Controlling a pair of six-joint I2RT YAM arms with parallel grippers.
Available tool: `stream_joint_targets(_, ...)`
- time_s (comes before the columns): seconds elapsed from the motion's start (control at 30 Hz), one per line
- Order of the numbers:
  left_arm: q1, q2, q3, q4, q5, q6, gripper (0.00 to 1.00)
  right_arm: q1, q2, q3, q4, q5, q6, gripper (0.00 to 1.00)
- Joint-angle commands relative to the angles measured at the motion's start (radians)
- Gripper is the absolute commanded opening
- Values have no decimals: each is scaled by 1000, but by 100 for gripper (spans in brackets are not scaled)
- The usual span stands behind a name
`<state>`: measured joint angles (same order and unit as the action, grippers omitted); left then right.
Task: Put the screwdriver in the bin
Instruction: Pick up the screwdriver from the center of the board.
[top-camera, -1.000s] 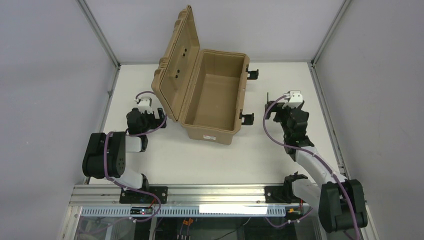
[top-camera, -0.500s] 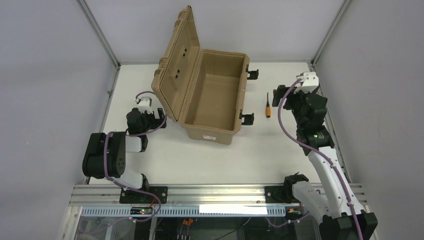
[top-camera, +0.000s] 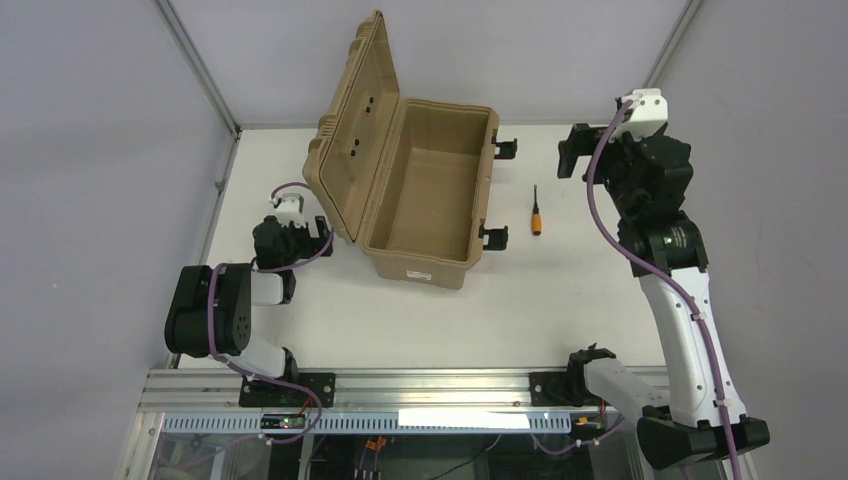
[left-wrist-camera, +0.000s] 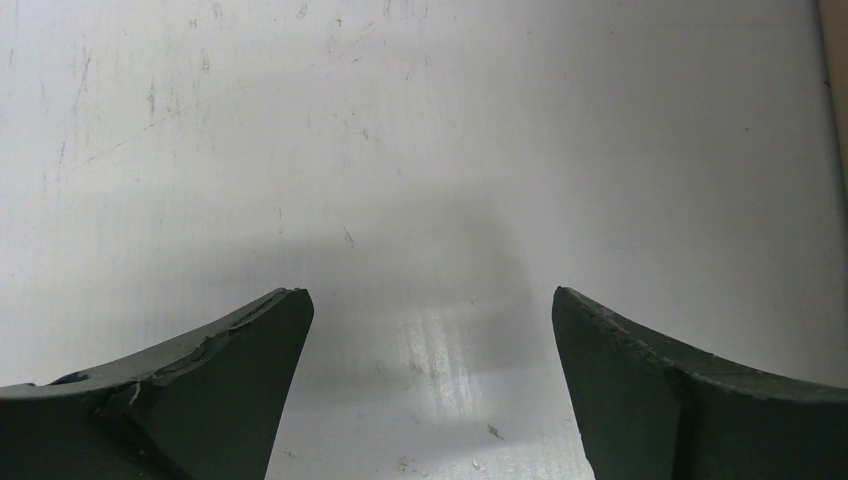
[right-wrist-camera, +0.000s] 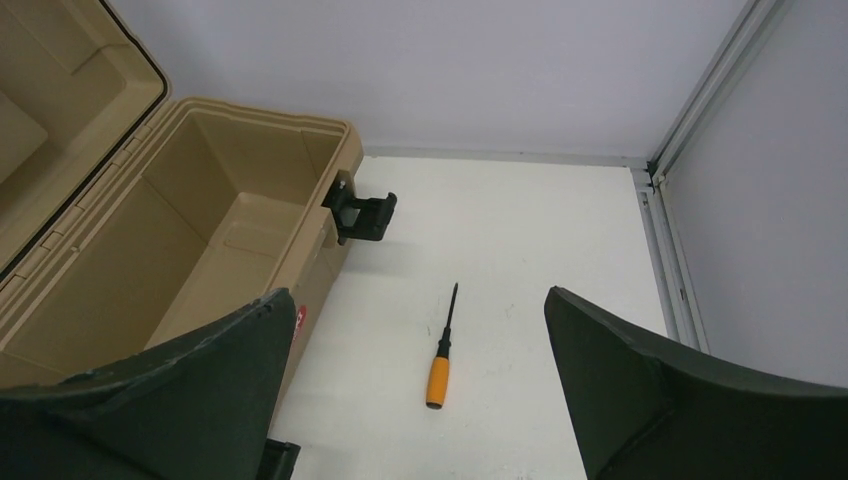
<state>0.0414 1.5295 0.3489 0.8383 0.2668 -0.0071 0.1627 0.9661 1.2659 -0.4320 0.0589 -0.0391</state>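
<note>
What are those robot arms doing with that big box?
Nothing is being held right now. The orange screwdriver lies on the white table, just right of the tan bin, whose lid stands open with nothing inside. The right gripper hangs open above the table near the screwdriver, looking down at it. The left gripper, open too, sits low by the bin's other side. The screwdriver is not in the bin yet.

bin (top-camera: 425, 200): mid table (top-camera: 560, 300), lid (top-camera: 355, 130) up at its left | screwdriver (top-camera: 536, 214): on table, just right of bin
</note>
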Motion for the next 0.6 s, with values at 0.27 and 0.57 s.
stream_joint_targets(0.27, 12, -19, -4, 47, 16, 9, 99, 6, 68, 209, -111, -3, 16, 99)
stream_joint_targets(0.57, 12, -19, -4, 48, 16, 10, 99, 3, 213, 354, -261, 76, 35, 100)
